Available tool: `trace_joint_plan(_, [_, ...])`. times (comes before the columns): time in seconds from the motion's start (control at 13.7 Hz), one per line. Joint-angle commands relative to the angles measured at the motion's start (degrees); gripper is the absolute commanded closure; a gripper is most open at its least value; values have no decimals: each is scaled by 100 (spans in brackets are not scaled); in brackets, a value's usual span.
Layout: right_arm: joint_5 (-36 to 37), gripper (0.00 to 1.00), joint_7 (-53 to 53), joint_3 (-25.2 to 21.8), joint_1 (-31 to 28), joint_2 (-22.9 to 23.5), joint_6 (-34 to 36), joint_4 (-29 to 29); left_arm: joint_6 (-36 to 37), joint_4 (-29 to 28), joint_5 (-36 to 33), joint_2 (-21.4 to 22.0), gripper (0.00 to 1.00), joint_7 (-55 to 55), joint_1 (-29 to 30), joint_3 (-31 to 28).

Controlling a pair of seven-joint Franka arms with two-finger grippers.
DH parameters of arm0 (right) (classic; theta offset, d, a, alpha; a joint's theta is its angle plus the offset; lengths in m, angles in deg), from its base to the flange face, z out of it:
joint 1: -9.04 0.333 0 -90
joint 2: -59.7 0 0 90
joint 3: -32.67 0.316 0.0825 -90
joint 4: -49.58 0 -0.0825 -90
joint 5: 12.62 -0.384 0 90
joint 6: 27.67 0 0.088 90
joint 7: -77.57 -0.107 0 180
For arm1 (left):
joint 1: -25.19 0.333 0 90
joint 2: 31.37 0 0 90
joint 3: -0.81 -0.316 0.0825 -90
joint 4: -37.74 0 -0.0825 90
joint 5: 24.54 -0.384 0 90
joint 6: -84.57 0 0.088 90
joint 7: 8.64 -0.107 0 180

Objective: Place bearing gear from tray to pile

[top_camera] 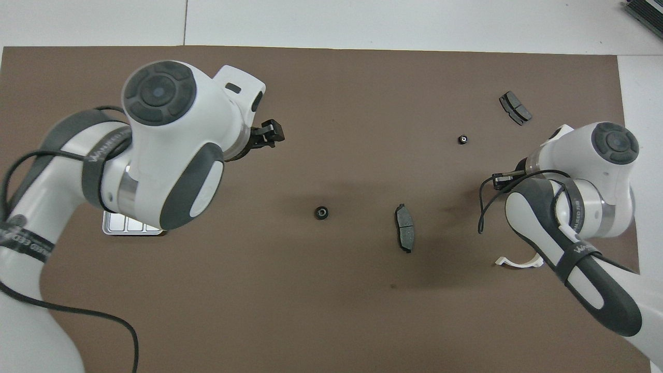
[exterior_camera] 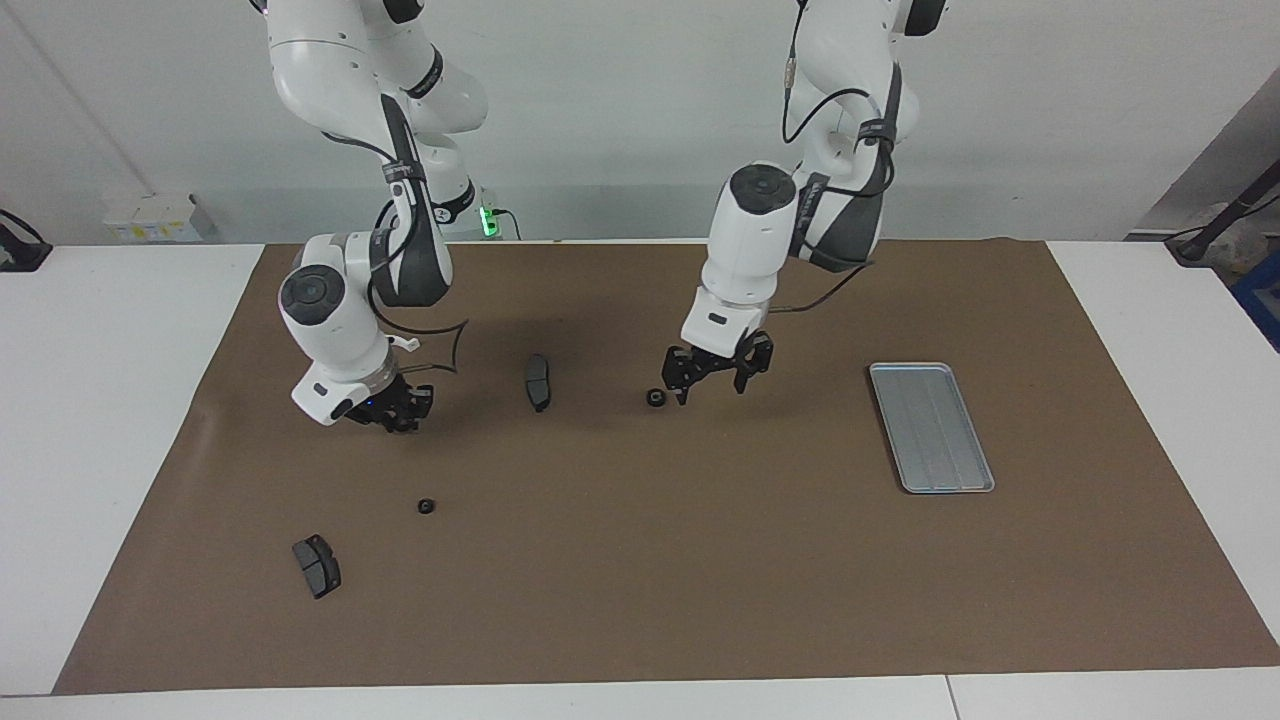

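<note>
A small black bearing gear (exterior_camera: 655, 398) (top_camera: 321, 212) lies on the brown mat beside a dark brake pad (exterior_camera: 538, 381) (top_camera: 404, 234). My left gripper (exterior_camera: 712, 392) (top_camera: 269, 134) hangs open and empty over the mat, just off the gear toward the tray. The silver tray (exterior_camera: 930, 425) holds nothing; in the overhead view only a corner of the tray (top_camera: 132, 229) shows under my left arm. My right gripper (exterior_camera: 402, 412) is low and shut near the white bracket (top_camera: 518, 262), with nothing seen in it. The pile's other brake pad (exterior_camera: 316, 565) (top_camera: 515, 107) lies farther out.
A second small gear (exterior_camera: 425, 506) (top_camera: 462, 139) sits on the mat between the white bracket and the outer brake pad. The brown mat (exterior_camera: 640, 600) covers most of the white table. A cable loops from each wrist.
</note>
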State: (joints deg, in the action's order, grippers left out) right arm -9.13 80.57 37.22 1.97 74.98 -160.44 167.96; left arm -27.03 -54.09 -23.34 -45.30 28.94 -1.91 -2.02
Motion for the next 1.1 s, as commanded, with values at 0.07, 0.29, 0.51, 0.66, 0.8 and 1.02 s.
trace_joint_plan(0.07, [-33, 76, 123, 72, -391, -59, -56, 98, 796, 165, 64, 276, 4, -1179, 853, 55])
trace_joint_plan(0.29, [-33, 19, 97, 72, -375, -112, 14, 45, 1219, 130, 82, 488, 4, -2481, 1539, 10])
trace_joint_plan(0.51, [-33, 0, -315, 72, 80, -322, 217, -43, 1562, 130, 73, 812, 3, -3036, 2032, 2])
trace_joint_plan(0.66, [-33, 0, -990, 81, 624, -376, 243, -139, 1738, 147, 47, 997, 2, -3143, 2130, 2])
trace_joint_plan(0.8, [-33, 0, -1859, 81, 1187, -358, 234, -227, 1913, 148, 47, 1129, 0, -3134, 2139, 10])
trace_joint_plan(1.02, [-50, 0, -2705, 81, 1847, -332, 217, -341, 2151, 95, 21, 1358, 0, -3134, 2078, 19])
